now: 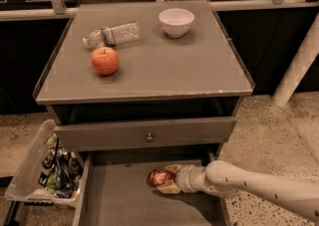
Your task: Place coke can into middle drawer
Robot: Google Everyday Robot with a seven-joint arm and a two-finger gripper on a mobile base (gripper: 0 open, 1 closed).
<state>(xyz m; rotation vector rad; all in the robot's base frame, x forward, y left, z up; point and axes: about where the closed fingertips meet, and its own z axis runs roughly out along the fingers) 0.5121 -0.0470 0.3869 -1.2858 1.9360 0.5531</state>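
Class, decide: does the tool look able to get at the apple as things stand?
Probably not directly: the tool sits in the middle drawer, letting go of the coke can, below the knobbed drawer and the tabletop where the apple rests.

Red coke can (159, 176) by the cream tool (168, 178) inside the grey-brown middle drawer (124, 201); red apple (104, 60), white bowl (176, 22).
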